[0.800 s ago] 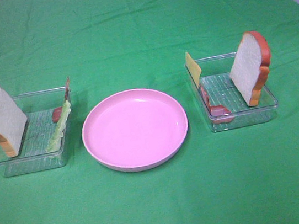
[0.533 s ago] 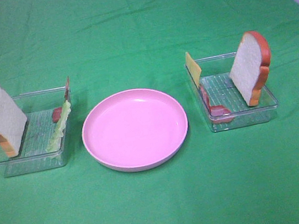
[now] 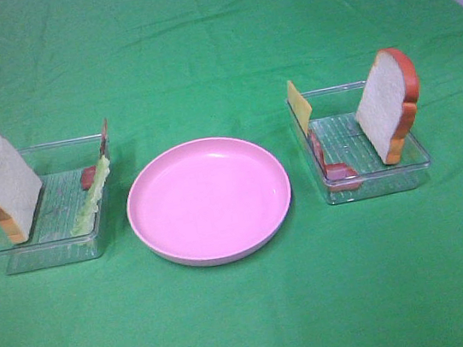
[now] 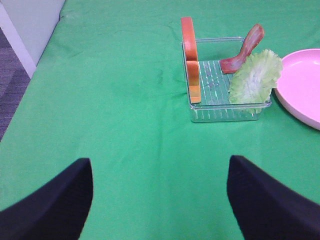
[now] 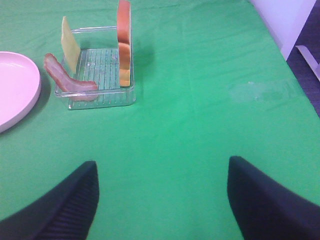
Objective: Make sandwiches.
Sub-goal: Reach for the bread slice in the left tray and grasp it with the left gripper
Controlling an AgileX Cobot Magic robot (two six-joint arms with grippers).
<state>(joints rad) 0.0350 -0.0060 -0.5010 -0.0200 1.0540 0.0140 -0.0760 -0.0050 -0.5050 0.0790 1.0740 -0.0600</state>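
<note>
Exterior high view, stock on the green cloth (image 3: 212,38):

1. Round pink plate (image 3: 216,249), at centre, between the two trays and apart from both.

2. Left clear tray (image 3: 48,251), on the plate's left. It holds:
 - left bread slice (image 3: 4,179), white with an orange-brown crust. It stands on edge and leans against the wall farthest from the plate.
 - lettuce leaf (image 3: 93,200), pale green, propped against the wall nearest the plate.
 - left meat strip (image 3: 88,177), reddish, just behind the lettuce, with its upper end rising above the rim.

3. Right clear tray (image 3: 375,185), on the plate's right. It holds:
 - cheese square (image 3: 298,104), yellow, upright at the far corner on the plate side.
 - right meat strip (image 3: 339,174), curved along the plate-side wall down to the near corner.
 - right bread slice (image 3: 386,108), on edge and tilted, at the side away from the plate.

All sandwich parts sit separately in their trays, and none are stacked.

4. Left gripper (image 4: 160,162), left wrist view: black fingers (image 4: 55,200) are spread wide with only cloth between them. The left tray lies well ahead.

5. Right gripper (image 5: 162,162), right wrist view: black fingers (image 5: 270,200) are likewise spread wide over cloth and grasp nothing. The right tray lies well ahead.
</note>
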